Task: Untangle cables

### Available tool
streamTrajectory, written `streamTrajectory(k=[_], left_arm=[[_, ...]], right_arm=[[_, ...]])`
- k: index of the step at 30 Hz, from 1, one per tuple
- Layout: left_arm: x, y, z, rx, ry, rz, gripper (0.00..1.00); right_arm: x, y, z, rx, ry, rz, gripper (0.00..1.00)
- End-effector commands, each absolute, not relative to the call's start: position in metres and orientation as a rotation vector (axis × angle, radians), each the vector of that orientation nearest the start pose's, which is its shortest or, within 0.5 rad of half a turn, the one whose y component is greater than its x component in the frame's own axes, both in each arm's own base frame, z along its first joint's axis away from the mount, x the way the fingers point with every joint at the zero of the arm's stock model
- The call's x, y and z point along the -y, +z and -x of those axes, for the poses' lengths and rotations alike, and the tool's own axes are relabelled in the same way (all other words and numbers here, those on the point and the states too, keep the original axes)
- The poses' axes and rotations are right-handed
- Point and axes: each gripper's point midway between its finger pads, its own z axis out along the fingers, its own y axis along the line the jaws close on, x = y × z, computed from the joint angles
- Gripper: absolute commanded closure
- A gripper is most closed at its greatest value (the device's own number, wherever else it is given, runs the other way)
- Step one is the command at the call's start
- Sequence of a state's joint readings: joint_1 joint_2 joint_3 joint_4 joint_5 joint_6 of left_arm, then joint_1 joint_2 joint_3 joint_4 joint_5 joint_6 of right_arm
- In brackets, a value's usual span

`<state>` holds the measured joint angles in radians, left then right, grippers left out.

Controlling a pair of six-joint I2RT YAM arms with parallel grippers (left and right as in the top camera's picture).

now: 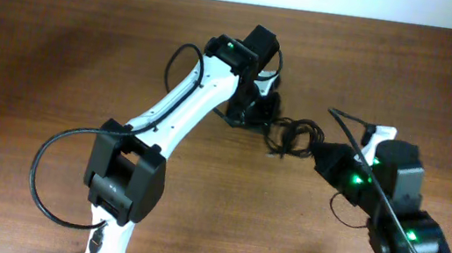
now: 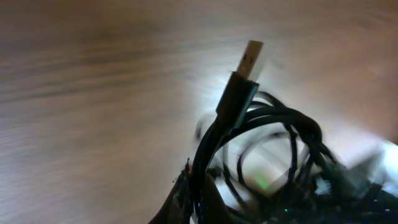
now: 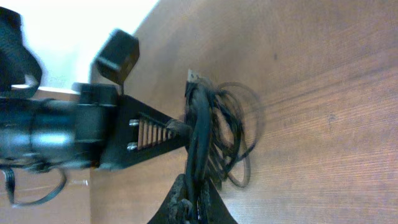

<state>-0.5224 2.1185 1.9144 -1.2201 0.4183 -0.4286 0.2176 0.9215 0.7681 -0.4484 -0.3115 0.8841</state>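
Both sets of jaws were pinched shut on the knotted cables (image 1: 294, 134), near the table's (image 1: 59, 50) middle toward its far edge, with the left gripper (image 1: 264, 121) opposite the right gripper (image 1: 313, 149). A slow pull apart looked wisest, since the USB plug (image 2: 252, 59) could snag a loop.

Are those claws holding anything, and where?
Both pinch the tangled bundle of thin black cables: the left tool just below a metal-tipped plug, the right tool on its opposite side.
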Motion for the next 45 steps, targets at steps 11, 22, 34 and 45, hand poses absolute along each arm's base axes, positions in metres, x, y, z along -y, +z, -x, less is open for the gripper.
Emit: streamTrajectory(k=[11, 22, 34, 45], left_arm=[[0.248, 0.105, -0.368, -3.111, -0.511, -0.188, 0.99], [0.181, 0.097, -0.392, -3.090, -0.136, 0.220, 1.00], [0.174, 0.097, -0.393, -3.098, -0.142, 0.212, 0.22], [0.176, 0.097, -0.389, -3.116, -0.154, 0.205, 0.20]], right_arm=[[-0.085, 0.243, -0.296, -2.096, 0.771, -0.640, 0.96], [-0.148, 0.260, -0.291, -2.151, 1.173, -0.373, 0.96], [-0.148, 0.271, -0.285, -2.166, 1.169, -0.359, 0.96], [-0.176, 0.308, -0.296, -2.084, 1.423, -0.273, 0.96]])
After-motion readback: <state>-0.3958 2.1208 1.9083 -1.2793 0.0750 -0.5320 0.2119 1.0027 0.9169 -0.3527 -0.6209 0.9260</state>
